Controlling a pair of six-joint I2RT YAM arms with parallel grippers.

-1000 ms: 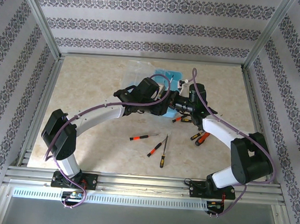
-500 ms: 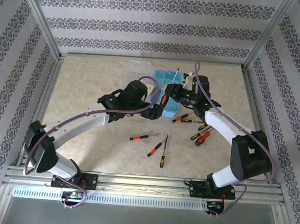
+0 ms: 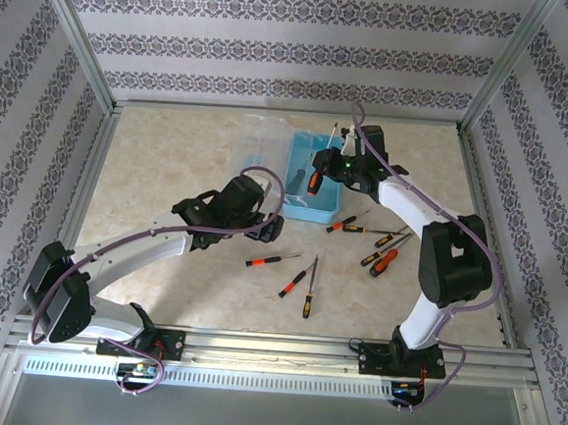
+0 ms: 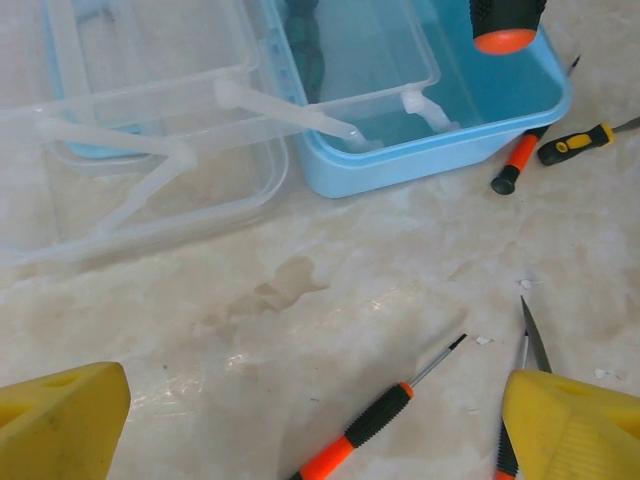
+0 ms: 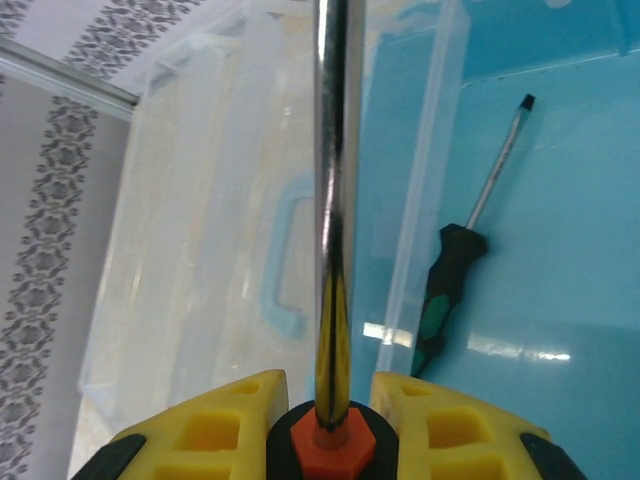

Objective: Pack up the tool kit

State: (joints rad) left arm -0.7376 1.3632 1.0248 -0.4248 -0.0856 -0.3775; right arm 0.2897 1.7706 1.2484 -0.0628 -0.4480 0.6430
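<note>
A black-and-orange screwdriver [image 3: 315,181] is clamped in the right gripper [image 5: 330,398], right of centre in the top view, with its handle hung over the blue box [image 3: 299,210]. A green-handled screwdriver [image 5: 443,292] is seen lying inside that box. The left gripper [image 4: 320,420] is spread wide and empty at centre frame, over loose screwdrivers [image 3: 272,260] scattered on the table [image 3: 170,164].

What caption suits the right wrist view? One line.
Right gripper holds an orange-and-black screwdriver over the blue box, a green-handled screwdriver inside.
</note>
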